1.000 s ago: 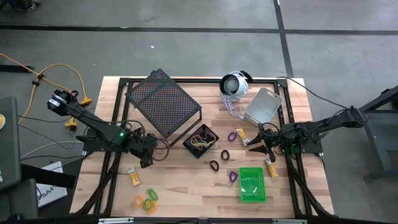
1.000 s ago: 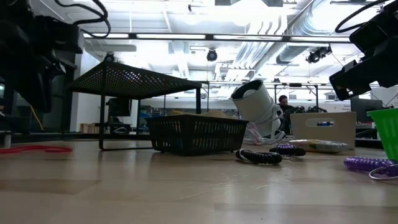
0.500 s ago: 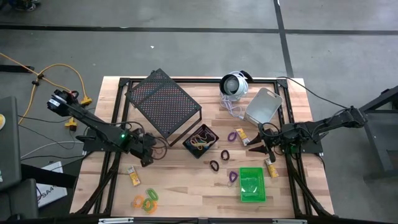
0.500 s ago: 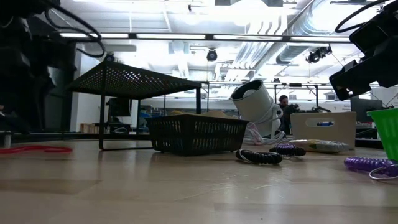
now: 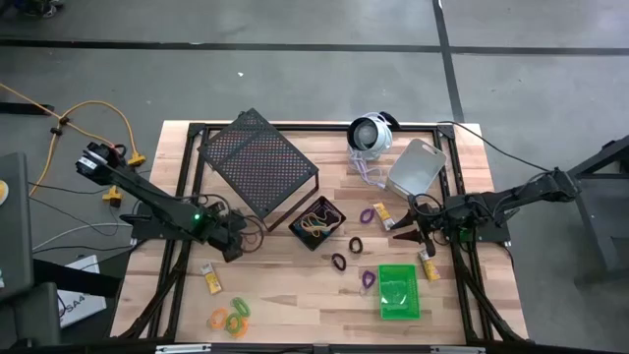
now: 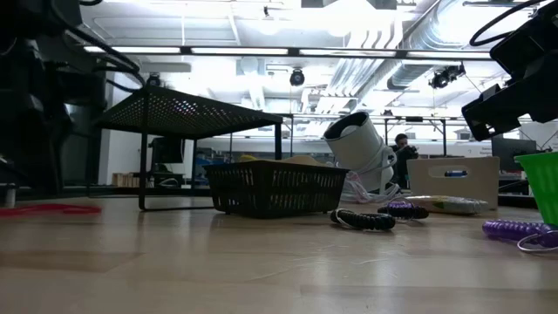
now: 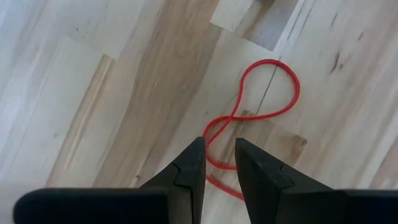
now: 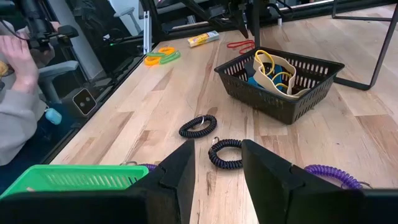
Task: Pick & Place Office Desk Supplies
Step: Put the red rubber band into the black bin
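left gripper (image 7: 217,163): fingers narrowly parted above red elastic loop (image 7: 264,106), nothing held | right gripper (image 8: 217,163): parted, empty, near green bin (image 8: 280,78)

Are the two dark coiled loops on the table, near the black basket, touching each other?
Apart. The right wrist view shows bare wood between the nearer coiled loop and the farther coiled loop, both lying flat before the black basket.

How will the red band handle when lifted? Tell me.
Probably floppy: the red band is thin and lies twisted into a figure-eight on the table. Likely very light, so it should dangle once raised. Lying so flat, it may be hard for the left gripper to catch.
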{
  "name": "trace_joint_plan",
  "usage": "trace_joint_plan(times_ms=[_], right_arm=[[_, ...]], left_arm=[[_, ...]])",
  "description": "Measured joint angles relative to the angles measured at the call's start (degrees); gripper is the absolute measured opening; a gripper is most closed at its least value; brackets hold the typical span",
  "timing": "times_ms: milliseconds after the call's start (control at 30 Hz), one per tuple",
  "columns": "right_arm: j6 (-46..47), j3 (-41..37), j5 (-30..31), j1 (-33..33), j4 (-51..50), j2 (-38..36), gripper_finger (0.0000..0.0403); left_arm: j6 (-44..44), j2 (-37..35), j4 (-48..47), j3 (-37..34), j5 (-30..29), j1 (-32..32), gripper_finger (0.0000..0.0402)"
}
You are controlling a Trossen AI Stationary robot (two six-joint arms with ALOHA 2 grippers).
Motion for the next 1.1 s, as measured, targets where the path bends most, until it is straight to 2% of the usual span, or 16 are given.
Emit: trace_joint_plan(times_ms=[367,967,1100], right_arm=[[0.0,0.0,0.0,0.0,0.0,0.0,0.012],[0.0,0.0,0.0,0.0,0.0,0.0,0.012],[0.0,0.0,0.0,0.0,0.0,0.0,0.012]], left_arm=[[-0.5,3.0,0.4,0.0,0.9,3.0,0.0081],[-1.8,5.2,0.8,0.0,3.9,3.2,0.0081],[-1.9,5.1,0.9,0.0,4.1,3.2,0.0069]])
